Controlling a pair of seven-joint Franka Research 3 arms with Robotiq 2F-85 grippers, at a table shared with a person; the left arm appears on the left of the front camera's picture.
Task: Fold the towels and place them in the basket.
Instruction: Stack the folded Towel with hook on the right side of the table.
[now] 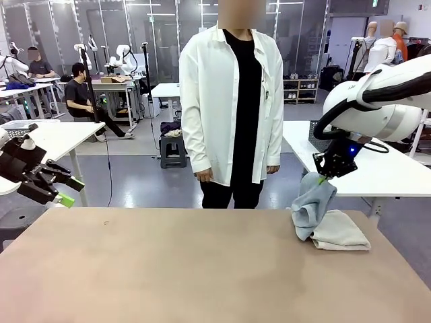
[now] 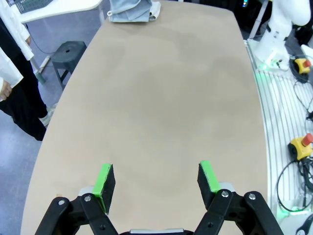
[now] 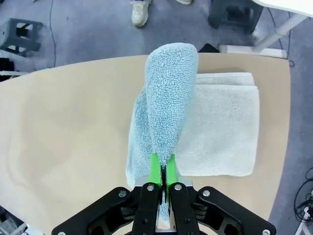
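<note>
My right gripper (image 3: pixel 162 169) was pinched tight on a pale blue-grey terry towel (image 3: pixel 164 107), lifting it so it draped over the folded off-white terry towel (image 3: pixel 222 122) at the tan table's (image 1: pixel 168 269) far right corner. My left gripper (image 2: pixel 156 178) hung wide apart, empty, above the bare tabletop, kept clear.

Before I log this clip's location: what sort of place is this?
Probably a robotics lab: white worktables with other robot arms, a seated person behind, cabling and emergency-stop buttons beside the tan table.
</note>
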